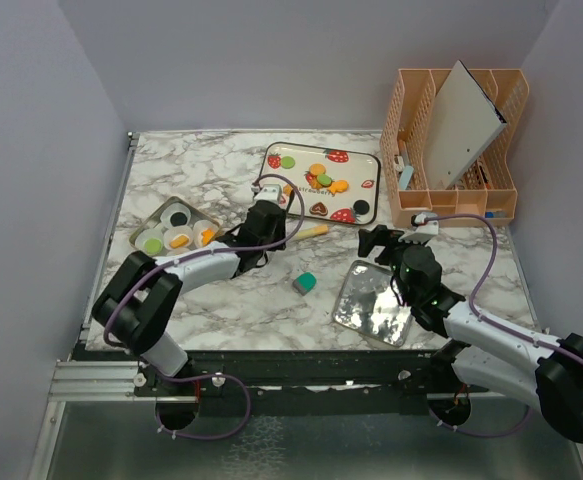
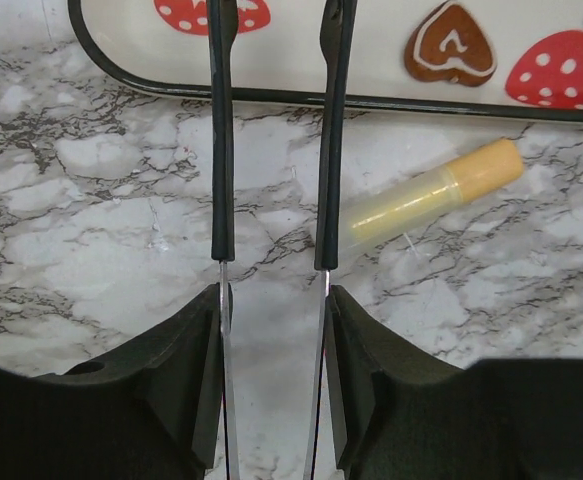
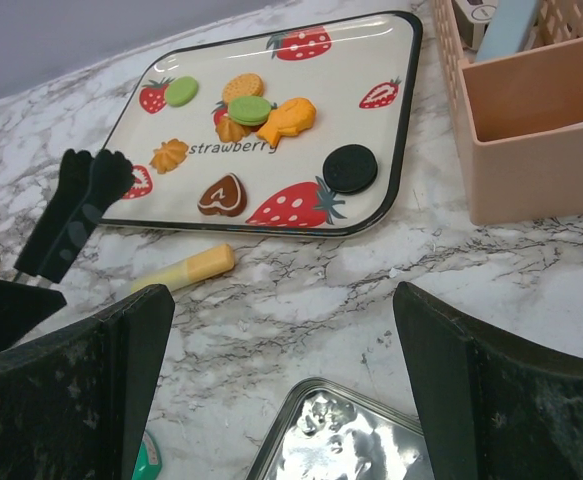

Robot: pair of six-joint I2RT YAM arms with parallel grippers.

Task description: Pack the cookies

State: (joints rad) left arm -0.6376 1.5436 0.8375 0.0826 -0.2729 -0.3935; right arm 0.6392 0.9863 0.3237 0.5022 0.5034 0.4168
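Observation:
Several cookies lie on the strawberry-print tray: green, orange, a brown heart and a black round one. More cookies sit in white cups in the open tin at the left. My left gripper is partly open around black-tipped metal tongs. The tong tips stand apart and empty at the tray's near edge, left of the heart cookie. My right gripper is open and empty above the far edge of the silver tin lid.
A yellow tube lies on the marble just in front of the tray, right of the tongs. A small teal block sits mid-table. A peach desk organiser holding a grey board stands at the back right.

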